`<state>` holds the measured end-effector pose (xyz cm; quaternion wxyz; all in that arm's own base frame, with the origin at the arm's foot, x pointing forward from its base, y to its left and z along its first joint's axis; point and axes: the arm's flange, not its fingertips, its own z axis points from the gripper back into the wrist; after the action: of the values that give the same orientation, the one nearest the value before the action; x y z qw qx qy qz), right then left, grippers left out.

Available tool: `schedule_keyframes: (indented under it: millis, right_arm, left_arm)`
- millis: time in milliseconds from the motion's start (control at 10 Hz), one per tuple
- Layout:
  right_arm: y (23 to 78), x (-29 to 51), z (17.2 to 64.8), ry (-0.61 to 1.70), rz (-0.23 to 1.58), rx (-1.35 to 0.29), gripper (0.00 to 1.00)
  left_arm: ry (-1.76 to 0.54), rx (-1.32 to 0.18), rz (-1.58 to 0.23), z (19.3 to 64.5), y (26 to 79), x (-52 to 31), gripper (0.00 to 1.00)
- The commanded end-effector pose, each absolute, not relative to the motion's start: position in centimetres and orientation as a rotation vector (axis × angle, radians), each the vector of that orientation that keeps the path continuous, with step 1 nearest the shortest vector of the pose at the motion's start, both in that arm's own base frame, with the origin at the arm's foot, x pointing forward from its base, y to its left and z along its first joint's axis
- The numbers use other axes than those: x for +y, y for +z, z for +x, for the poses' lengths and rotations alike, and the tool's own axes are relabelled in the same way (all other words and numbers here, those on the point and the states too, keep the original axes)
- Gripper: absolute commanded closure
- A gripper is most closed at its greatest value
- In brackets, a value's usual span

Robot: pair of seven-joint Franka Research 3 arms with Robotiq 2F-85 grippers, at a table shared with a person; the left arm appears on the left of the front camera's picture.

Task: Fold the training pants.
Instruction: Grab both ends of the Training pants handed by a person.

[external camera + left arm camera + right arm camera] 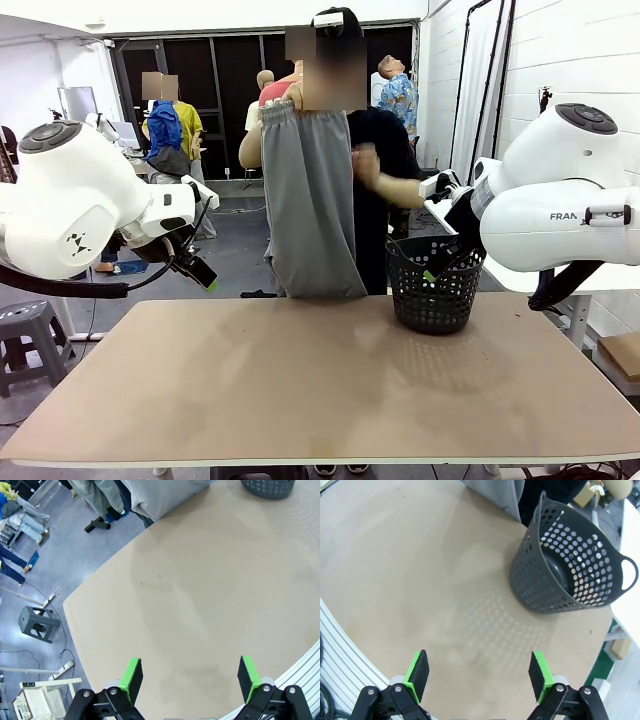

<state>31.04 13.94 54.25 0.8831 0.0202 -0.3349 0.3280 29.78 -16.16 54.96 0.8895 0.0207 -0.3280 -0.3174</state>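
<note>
White bulbous arms (75, 205), grey joint caps (50, 135), black cables (60, 285); left claw (190, 676), right claw (479, 672): black, green pads (131, 677).
</note>
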Motion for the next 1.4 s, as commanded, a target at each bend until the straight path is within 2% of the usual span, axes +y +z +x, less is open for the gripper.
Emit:
schedule_keyframes:
  millis: [0, 1300]
  right_arm:
    - [54.15, 13.97, 31.14, 0.683, 0.042, -0.697, 0.00]
    - [54.15, 13.97, 31.14, 0.683, 0.042, -0.697, 0.00]
  left_arm:
    - [-0.673, -0.688, 0.040, 30.02, 54.94, -16.06, 0.00]
    - [-0.673, -0.688, 0.040, 30.02, 54.94, -16.06, 0.00]
